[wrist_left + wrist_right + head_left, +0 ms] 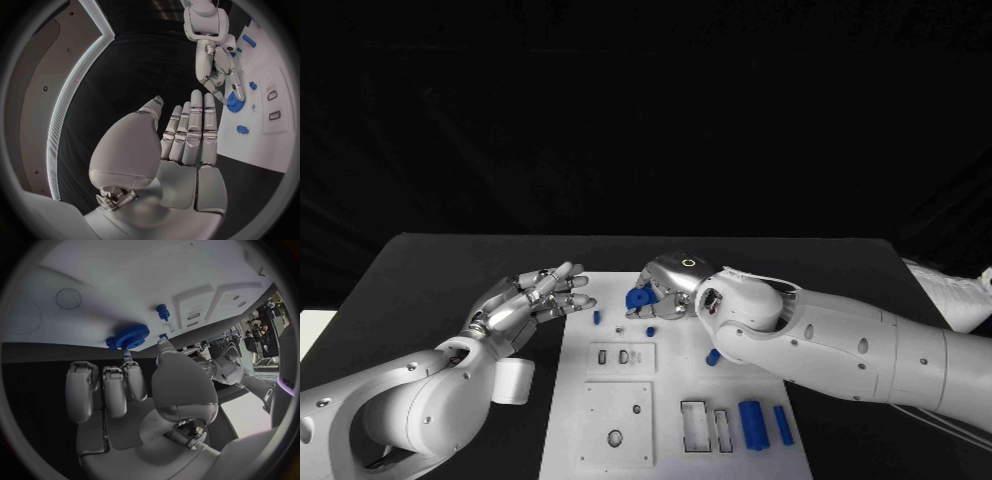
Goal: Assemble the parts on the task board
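The white task board point(678, 372) lies in the middle of the black table. My right hand point(671, 286) hovers over the board's far edge and pinches a blue gear point(640, 296) between thumb and fingertips. The right wrist view shows that gear point(128, 336) just above the board point(125, 280), near a small blue peg point(163, 312). My left hand point(537, 301) is beside the board's far left corner, fingers stretched out and holding nothing. The left wrist view shows its straight fingers point(190, 132), with the right hand point(215, 70) and the gear point(235, 101) beyond them.
Small blue pegs point(597, 317) point(649, 331) point(714, 356) lie on the board's far half. Two blue bars point(751, 423) point(782, 424) lie at its near right, beside rectangular slots point(694, 424). Two raised white plates point(620, 357) with holes take up the board's left side.
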Tool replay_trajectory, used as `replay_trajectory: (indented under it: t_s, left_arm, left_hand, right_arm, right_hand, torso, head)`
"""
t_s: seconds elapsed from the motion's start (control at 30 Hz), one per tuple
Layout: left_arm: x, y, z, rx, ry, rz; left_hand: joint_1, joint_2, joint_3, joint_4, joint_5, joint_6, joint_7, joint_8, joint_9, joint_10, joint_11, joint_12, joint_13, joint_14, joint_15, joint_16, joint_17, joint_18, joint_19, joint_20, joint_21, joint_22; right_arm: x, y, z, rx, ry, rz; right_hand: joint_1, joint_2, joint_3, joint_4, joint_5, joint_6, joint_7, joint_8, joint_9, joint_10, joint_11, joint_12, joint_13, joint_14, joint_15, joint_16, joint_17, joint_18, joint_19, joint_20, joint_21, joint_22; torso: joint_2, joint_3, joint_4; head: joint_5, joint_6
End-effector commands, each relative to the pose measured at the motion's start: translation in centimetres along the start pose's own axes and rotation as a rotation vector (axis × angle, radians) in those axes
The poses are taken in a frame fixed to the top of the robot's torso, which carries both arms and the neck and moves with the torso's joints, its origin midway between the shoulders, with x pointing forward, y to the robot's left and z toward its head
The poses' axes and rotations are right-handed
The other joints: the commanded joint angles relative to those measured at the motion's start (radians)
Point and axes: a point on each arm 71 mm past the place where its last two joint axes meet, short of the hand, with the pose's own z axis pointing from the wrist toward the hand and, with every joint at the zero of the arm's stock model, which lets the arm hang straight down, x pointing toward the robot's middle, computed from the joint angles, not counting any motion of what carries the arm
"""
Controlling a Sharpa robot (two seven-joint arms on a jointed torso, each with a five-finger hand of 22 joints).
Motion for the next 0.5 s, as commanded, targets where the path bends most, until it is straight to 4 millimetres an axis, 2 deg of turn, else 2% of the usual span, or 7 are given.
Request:
replay_trajectory:
  t_s: [0.03, 0.13, 0.5]
  left_arm:
    - [0.19, -0.04, 0.03, 0.0, 0.014, -0.007]
    - [0.19, -0.04, 0.03, 0.0, 0.014, -0.007]
    - [0.18, -0.04, 0.04, 0.0, 0.014, -0.007]
  left_hand:
    - [-0.001, 0.008, 0.0, -0.007, -0.005, -0.003, 0.003, -0.004, -0.001, -0.004, 0.0, -0.003, -0.001, -0.002, 0.008, -0.003, 0.001, 0.005, 0.0, 0.006, -0.004, -0.001]
    - [-0.001, 0.008, 0.0, -0.008, -0.005, -0.003, 0.003, -0.004, -0.001, -0.004, 0.0, -0.003, -0.001, -0.002, 0.008, -0.003, 0.001, 0.005, 0.0, 0.006, -0.004, -0.002]
    - [0.001, 0.01, 0.001, -0.009, -0.005, -0.003, 0.003, -0.004, -0.001, -0.005, 0.0, -0.004, -0.001, -0.003, 0.008, -0.004, 0.002, 0.005, 0.0, 0.006, -0.005, -0.002]
  right_arm:
    - [0.81, -0.51, -0.13, 0.034, 0.053, -0.009]
    - [0.7, -0.64, -0.16, 0.04, 0.037, -0.004]
    - [0.24, -0.66, -0.39, 0.028, -0.027, 0.018]
  right_hand:
    - [-0.004, 0.015, -0.008, 0.001, 0.009, 0.006, -0.002, -0.002, 0.001, 0.009, 0.005, 0.004, 0.119, 0.089, 0.005, 0.004, 0.191, -0.02, 0.009, 0.007, 0.005, 0.0]
    - [-0.007, 0.041, -0.011, 0.0, 0.029, 0.007, -0.002, -0.002, 0.001, 0.012, 0.004, 0.008, 0.123, 0.09, 0.005, 0.006, 0.194, -0.021, 0.01, 0.006, 0.007, 0.004]
    - [0.01, 0.054, -0.015, -0.005, 0.049, 0.011, -0.004, -0.001, 0.002, 0.02, 0.003, 0.024, 0.136, 0.092, 0.004, 0.008, 0.2, -0.022, 0.014, 0.006, 0.012, 0.013]
  torso:
    - [0.0, 0.0, 0.0002]
    - [0.0, 0.0009, 0.0]
    - [0.001, 0.0013, 0.0003]
  head:
    - [-0.001, 0.0]
    - [-0.001, 0.0]
    - [-0.002, 0.001]
